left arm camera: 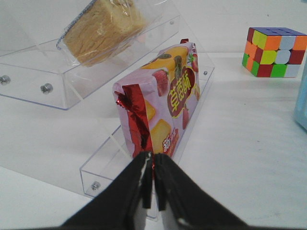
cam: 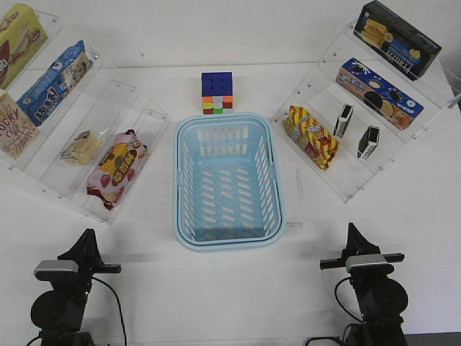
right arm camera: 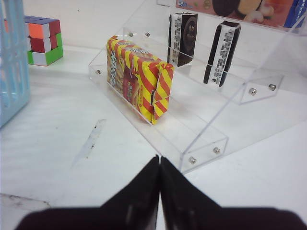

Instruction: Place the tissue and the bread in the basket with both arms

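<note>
In basket (cam: 189,180): nothing; bread (cam: 80,147), tissue (cam: 343,120) on racks

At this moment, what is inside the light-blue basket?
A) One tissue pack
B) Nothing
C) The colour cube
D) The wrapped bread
B: in the front view the basket shows only its bare slotted floor, the bread sits on the left rack, both tissue packs stand on the right rack, and the colour cube sits on the table behind the basket.
</note>
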Available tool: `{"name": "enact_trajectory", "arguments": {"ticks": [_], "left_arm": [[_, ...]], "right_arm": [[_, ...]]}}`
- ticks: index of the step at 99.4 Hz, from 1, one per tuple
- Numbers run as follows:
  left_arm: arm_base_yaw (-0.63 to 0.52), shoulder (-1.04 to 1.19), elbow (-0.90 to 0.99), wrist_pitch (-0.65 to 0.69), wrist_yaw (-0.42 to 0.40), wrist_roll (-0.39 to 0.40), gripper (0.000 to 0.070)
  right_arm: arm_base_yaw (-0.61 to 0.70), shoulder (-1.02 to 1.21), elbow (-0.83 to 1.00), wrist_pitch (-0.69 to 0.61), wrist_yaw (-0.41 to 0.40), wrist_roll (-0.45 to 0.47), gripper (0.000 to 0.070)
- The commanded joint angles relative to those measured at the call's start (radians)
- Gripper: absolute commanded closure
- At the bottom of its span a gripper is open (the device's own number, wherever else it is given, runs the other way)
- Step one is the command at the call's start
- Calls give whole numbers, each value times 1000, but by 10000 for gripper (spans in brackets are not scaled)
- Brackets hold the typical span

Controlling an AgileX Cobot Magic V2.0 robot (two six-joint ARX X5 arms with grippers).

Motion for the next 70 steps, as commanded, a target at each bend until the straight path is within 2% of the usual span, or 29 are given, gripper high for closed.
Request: {"name": "enact_trajectory", "arguments": {"ticks": [1,70], "left_arm": [[2,-2,-20,10,2,2,699],[2,-2,-20,10,2,2,699]], "right_arm": [[-2,-2,-2,13,0,13,700],[-2,-2,-2,13,0,5,700]]}}
